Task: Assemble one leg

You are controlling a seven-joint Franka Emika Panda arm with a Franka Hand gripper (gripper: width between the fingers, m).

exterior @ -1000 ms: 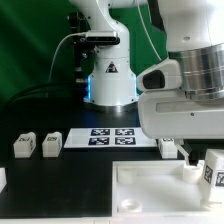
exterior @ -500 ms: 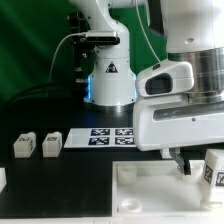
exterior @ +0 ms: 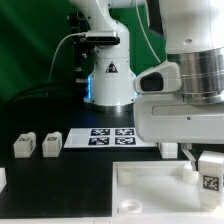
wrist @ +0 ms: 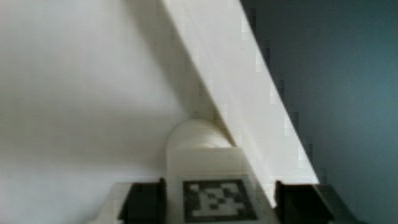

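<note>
My gripper (exterior: 203, 161) is shut on a leg (exterior: 210, 172), a chunky white block with a marker tag facing the exterior camera. It holds the leg over the near right corner of the large white panel (exterior: 150, 192) at the exterior view's right, next to a round socket (exterior: 189, 171). Whether the leg touches the panel I cannot tell. In the wrist view the leg (wrist: 214, 165) sits between the two dark fingers (wrist: 146, 204), tag up, above the white panel (wrist: 89, 90) near its edge. Two more legs (exterior: 22, 146) (exterior: 49, 144) stand at the exterior view's left.
The marker board (exterior: 110, 138) lies behind the panel in the middle. The arm's white base (exterior: 110, 85) stands behind it before a green backdrop. A further white part (exterior: 2, 178) shows at the left edge. The table is black.
The gripper has turned with the leg in it and shifted slightly to the exterior view's left and down. The leg's tag now faces the camera squarely. The other parts have not moved.
</note>
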